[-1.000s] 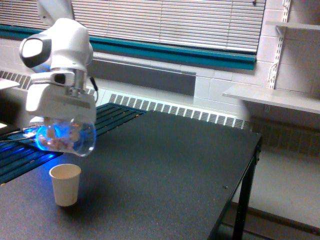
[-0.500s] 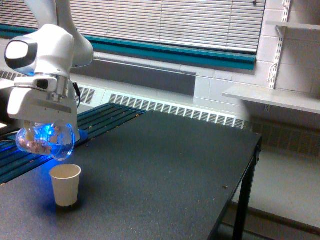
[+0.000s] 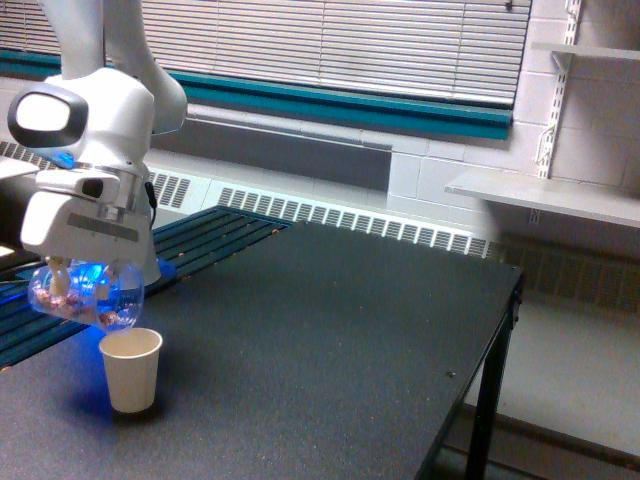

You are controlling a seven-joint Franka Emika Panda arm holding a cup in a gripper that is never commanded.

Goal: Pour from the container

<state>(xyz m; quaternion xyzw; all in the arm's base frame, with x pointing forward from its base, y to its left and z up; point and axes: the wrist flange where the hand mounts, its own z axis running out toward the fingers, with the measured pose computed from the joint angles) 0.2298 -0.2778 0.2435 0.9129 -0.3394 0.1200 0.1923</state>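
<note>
step: pouring | gripper (image 3: 78,285): jaws gripping the clear plastic cup (image 3: 85,298) of pinkish pieces | cup is tilting, mouth sitting just above and left of the paper cup (image 3: 131,369) standing near-left on the counter (image 3: 330,340) | nothing seen falling

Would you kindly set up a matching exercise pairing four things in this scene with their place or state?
Things:
1. container
2. paper cup
3. table
4. shelf

Places or states:
A. fixed to the wall at the exterior view's right
B. standing upright on the table
C. dark top, carrying the cup
D. held tilted in the gripper, above the cup

Pairs: 1-D, 2-B, 3-C, 4-A
</note>
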